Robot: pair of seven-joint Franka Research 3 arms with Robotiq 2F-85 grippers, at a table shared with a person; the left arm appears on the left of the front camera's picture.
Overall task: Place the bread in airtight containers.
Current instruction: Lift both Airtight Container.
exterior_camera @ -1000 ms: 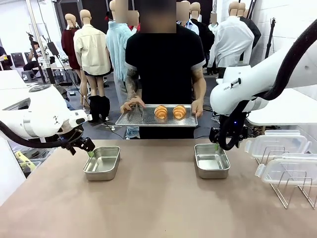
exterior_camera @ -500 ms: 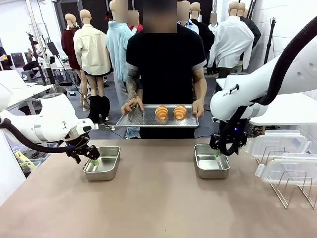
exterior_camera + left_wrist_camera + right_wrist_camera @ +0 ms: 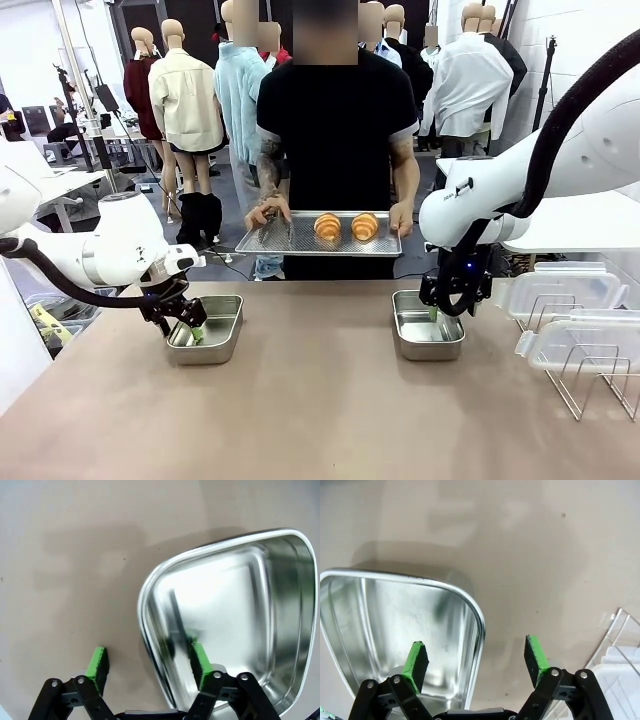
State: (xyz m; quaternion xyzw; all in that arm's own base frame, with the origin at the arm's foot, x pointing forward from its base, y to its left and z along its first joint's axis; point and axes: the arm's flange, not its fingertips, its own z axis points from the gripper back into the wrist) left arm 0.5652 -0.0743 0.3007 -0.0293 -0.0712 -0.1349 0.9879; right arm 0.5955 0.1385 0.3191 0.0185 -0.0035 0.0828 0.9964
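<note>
Brown table (image 3: 320, 410): left gripper (image 3: 193, 329) wide open, empty, astride left tin (image 3: 225, 338) rim, 9 o'clock; right gripper (image 3: 436, 312) likewise astride right tin (image 3: 428, 347), 3 o'clock. Croissants (image 3: 327, 226) on person's tray (image 3: 270, 238), 12 o'clock, right arm nearer.

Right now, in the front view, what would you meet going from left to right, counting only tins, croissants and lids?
Left tin → left croissant → right croissant → right tin → clear lids.
</note>
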